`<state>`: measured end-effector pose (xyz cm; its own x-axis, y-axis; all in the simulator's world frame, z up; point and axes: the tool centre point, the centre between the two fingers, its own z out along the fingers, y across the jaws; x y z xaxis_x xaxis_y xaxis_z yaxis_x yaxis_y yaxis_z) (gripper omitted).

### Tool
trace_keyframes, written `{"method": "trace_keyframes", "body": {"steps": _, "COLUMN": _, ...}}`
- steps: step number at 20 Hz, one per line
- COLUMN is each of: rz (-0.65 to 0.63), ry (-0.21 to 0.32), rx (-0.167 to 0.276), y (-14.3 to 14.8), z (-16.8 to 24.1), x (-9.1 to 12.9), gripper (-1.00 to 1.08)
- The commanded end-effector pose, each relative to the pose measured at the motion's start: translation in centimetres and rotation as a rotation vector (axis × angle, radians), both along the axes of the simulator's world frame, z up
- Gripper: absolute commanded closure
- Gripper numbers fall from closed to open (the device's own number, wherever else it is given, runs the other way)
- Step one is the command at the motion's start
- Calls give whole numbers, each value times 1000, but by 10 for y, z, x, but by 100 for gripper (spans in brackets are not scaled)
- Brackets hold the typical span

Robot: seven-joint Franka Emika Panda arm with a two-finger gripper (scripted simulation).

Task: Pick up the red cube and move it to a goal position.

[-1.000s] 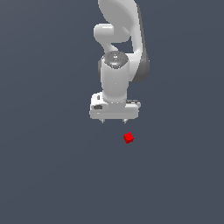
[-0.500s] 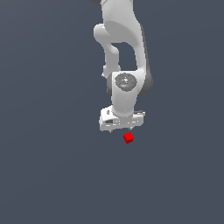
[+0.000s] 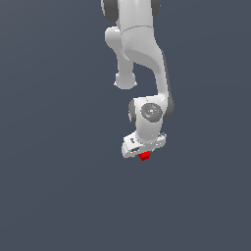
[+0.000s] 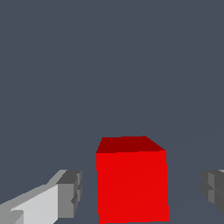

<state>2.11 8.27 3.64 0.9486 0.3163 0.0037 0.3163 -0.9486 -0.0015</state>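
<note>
Between the gripper's [image 4: 140,192] wide-spread fingers [image 4: 68,194] the red cube [image 4: 131,183] is sitting ungrasped, so closing, lifting and carrying to the goal are all remaining.

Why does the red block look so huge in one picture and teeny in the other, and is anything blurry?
Wrist view: the camera sits very near the red cube, so it looks large; edges are sharp. Exterior view: the camera is farther off, so it looks tiny under the gripper, slightly soft. No shadows or glare.
</note>
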Motion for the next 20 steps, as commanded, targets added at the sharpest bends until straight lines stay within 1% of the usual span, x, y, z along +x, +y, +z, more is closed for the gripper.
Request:
{"method": "trace_keyframes", "body": {"steps": 1, "rz": 23, "ry": 1, "rx": -1, "y": 5, "z": -9, "x": 1, "gripper": -92}}
{"method": "trace_keyframes", "body": {"steps": 6, "rz": 40, "ry": 3, "rx": -2, "y": 9, "z": -17, "x": 0, "gripper": -92}}
{"method": "trace_keyframes", "body": {"steps": 7, "rz": 40, "ry": 3, "rx": -2, "y": 9, "z": -17, "x": 0, "gripper": 108}}
{"method": "trace_keyframes", "body": {"steps": 20, "rz": 40, "ry": 3, "rx": -2, "y": 8, "z": -15, "x": -1, "gripper": 108}}
